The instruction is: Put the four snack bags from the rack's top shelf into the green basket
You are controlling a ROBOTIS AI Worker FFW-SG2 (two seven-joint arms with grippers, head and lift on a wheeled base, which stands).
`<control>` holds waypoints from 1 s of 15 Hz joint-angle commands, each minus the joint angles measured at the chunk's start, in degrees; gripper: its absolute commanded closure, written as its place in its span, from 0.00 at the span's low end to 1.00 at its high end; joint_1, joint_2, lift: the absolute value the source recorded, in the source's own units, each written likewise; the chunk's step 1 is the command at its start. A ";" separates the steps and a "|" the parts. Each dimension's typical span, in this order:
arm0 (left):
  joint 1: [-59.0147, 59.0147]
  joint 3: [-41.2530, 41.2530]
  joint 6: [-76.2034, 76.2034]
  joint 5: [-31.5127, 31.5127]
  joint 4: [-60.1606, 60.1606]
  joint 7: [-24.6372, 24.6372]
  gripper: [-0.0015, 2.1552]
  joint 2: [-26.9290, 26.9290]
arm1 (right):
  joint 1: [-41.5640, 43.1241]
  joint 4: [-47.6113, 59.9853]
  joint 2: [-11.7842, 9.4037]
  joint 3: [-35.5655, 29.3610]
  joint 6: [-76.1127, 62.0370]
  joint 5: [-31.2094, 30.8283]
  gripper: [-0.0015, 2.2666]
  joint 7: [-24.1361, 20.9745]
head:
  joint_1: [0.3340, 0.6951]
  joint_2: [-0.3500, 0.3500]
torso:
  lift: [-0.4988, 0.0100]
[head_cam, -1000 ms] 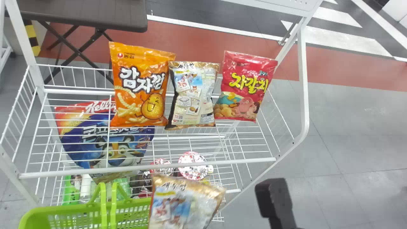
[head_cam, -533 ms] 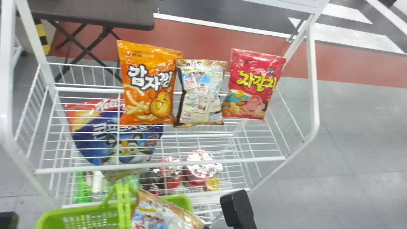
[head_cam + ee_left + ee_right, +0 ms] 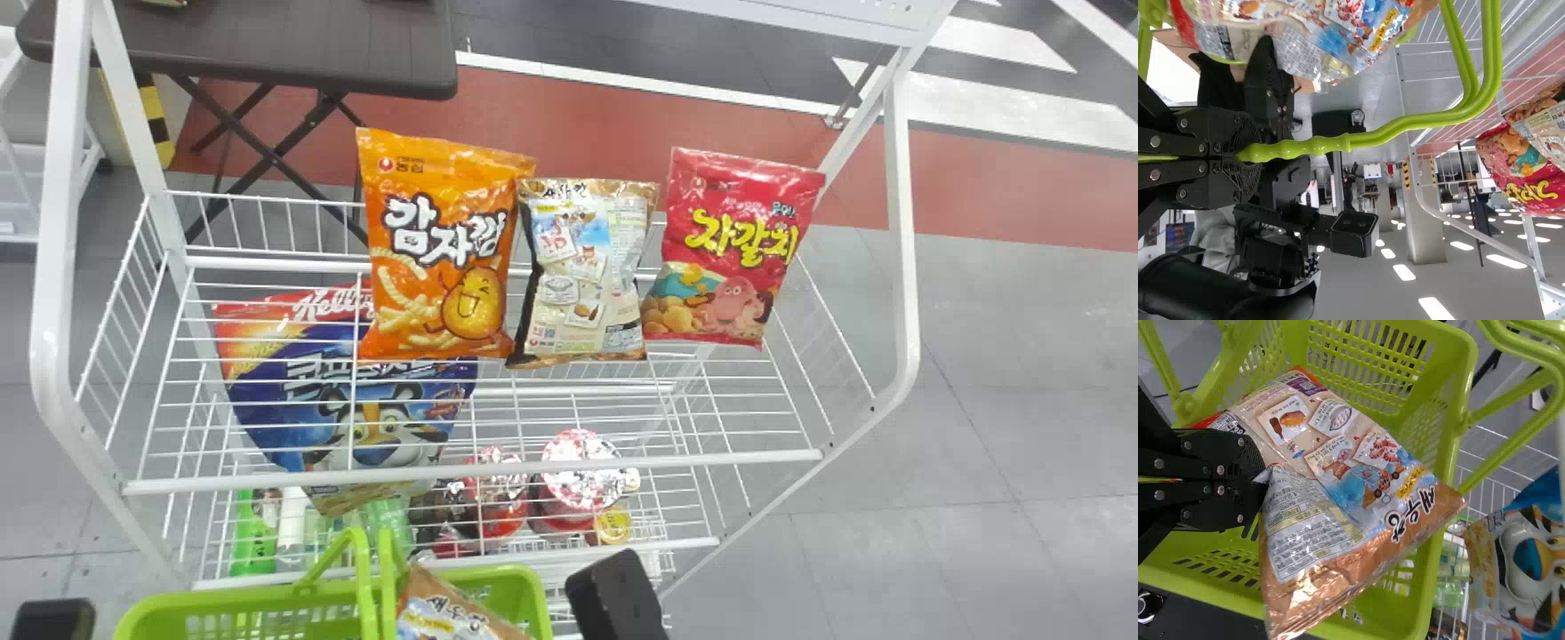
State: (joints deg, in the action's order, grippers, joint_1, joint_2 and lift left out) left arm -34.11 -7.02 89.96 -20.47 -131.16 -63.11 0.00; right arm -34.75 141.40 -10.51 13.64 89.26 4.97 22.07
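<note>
Low in the head view, my right gripper's arm (image 3: 618,596) reaches in beside the green basket (image 3: 249,600), with a brown-and-white snack bag (image 3: 444,620) over the basket. The right gripper (image 3: 1263,477) is shut on that bag (image 3: 1331,473), which lies tilted across the basket's opening (image 3: 1461,380). My left gripper's arm (image 3: 55,620) shows at the bottom left corner; in the left wrist view the left gripper (image 3: 1238,157) is shut on the basket handle (image 3: 1405,123). An orange bag (image 3: 440,244), a brown-backed bag (image 3: 582,271) and a red bag (image 3: 733,244) stand on the rack's top shelf.
The white wire rack (image 3: 471,471) stands behind the basket. Its lower levels hold a blue cereal bag (image 3: 347,400), lidded cups (image 3: 578,471) and a green bottle (image 3: 255,533). A dark folding table (image 3: 267,44) is beyond, at the back left.
The right arm has moved left, and its bag has swung over the basket. The rack and basket have shifted right in the head view; the left arm has come into its bottom left corner.
</note>
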 commanded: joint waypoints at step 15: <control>0.18 0.25 0.07 0.25 -0.15 0.18 1.00 0.15 | -2.34 6.96 0.84 -9.77 -14.59 -1.45 0.02 -2.64 | 1.00 0.00 | 0.98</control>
State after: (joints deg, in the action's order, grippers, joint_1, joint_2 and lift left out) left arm -33.90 -6.76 89.96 -20.25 -131.35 -62.92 0.00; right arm -38.54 151.94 -10.24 4.40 84.27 3.63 19.87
